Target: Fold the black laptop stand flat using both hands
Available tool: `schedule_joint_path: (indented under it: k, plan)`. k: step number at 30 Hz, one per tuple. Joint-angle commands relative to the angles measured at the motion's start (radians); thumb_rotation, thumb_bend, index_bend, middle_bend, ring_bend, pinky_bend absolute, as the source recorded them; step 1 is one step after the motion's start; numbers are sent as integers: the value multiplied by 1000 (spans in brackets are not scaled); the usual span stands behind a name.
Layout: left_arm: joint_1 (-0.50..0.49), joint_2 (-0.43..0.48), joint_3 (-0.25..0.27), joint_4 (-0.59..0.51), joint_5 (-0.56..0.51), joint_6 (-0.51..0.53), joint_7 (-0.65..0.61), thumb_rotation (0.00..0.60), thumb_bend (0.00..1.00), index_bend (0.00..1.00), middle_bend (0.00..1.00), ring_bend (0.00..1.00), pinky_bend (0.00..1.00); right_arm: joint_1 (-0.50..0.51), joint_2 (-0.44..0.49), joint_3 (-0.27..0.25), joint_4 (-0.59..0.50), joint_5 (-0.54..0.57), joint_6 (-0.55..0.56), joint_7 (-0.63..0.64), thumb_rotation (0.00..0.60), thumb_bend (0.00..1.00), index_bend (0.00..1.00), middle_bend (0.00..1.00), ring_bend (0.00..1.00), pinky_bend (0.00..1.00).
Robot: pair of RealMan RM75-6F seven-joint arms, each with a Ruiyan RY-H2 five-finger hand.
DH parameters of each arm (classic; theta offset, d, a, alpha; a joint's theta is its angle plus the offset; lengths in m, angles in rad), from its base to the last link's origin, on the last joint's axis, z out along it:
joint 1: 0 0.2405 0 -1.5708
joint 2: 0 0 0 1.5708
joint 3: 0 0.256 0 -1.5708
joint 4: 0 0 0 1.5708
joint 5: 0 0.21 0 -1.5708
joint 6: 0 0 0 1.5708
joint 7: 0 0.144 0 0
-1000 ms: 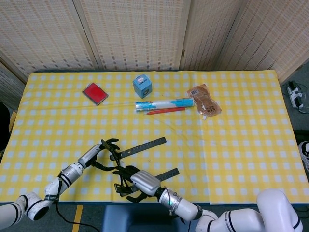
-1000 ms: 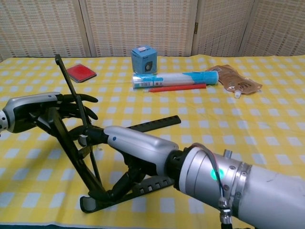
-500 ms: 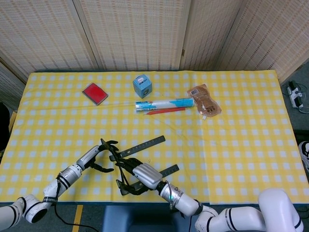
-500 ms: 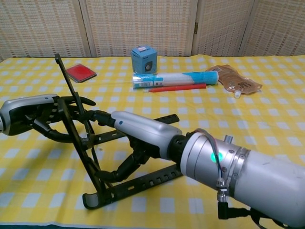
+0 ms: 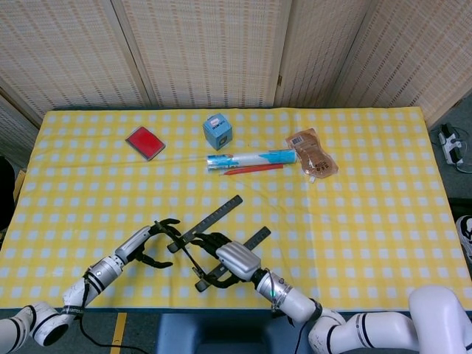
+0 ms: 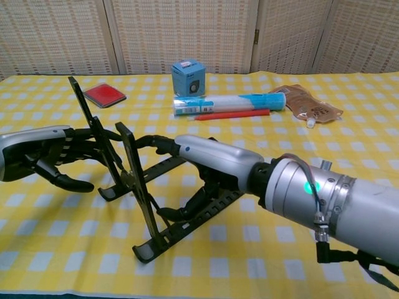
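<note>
Black laptop stand (image 6: pixel 146 193) is sitting on the yellow checked tablecloth (image 6: pixel 349 156) near the robot's edge of the table, still unfolded, with its two upper arms tilting up steeply and its two base rails lying on the cloth. Left hand (image 6: pixel 43 156) is reaching in from the left side, its dark fingers (image 6: pixel 75 138) curling around the rear upright arm of the stand, resting against it, with the thumb standing clear. Right hand (image 6: pixel 209 163) is coming in from the right, its fingers (image 6: pixel 187 208) open beside the nearer upright arm, above the base rail, so both hands are open at the stand. Well beyond the fingertips, toward the far side, a blue box (image 6: pixel 188 77), a blue-and-white tube (image 6: pixel 230 103), a red pen (image 6: pixel 234 114), a brown pouch (image 6: pixel 308 103) and a red card (image 6: pixel 106 94) are lying on the cloth.
</note>
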State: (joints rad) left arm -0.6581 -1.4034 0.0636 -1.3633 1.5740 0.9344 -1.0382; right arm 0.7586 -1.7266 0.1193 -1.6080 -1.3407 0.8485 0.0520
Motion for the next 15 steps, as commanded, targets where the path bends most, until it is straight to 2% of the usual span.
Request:
schedule_joint_path:
  k: [1,15]
  plan:
    - [5,8,6,-7,7,10,0,600,190,175,323,270,92,-8,39,-8,-17,-3,0,6,600,378,0,0,0,0]
    - [26,39,25,-45,15,37,45,600,189,166,323,259,92,-39,211,-44,-124,-80,20,93,600,378,0,0,0,0]
